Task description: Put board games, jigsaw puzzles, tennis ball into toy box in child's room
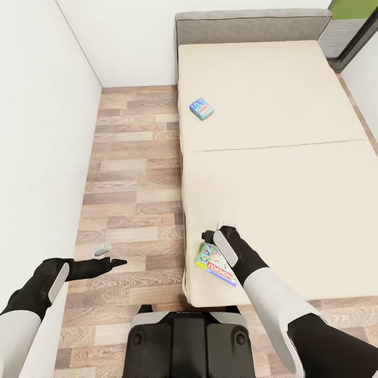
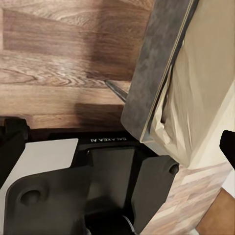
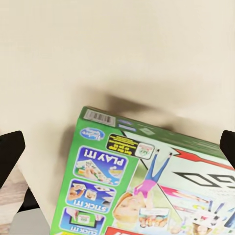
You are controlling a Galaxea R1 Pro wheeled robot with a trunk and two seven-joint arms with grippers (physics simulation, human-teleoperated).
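- The green and white board game (image 1: 216,264) lies flat on the bed (image 1: 294,210), close to the bed's near left corner and just inside its edge. A sideways nudge could push it off onto the wood floor (image 1: 136,189).
- The right pincer (image 1: 211,234) hangs just above the far end of that game. In the right wrist view its two dark fingertips (image 3: 11,152) stand wide apart, one on either side of the box (image 3: 147,181), so it is released and holds nothing.
- The box is flat and broad. Judging from that spread, the pincer may not span its width, and closing on the lid alone would likely let it slip or tilt out.
- Pressing down too hard could dent the soft mattress and tip the box's edge away from the fingers.
- The small blue board game (image 1: 201,108) lies farther up the bed, well apart from the first and nearer the grey headboard (image 1: 252,23). Reaching it from here may overstretch the arm unless the base moves.
- The left pincer (image 1: 107,262) hovers over the floor beside the bed, empty, with its fingers wide apart.
- The left arm sits near the bed frame (image 2: 154,73), so a careless swing could strike it.
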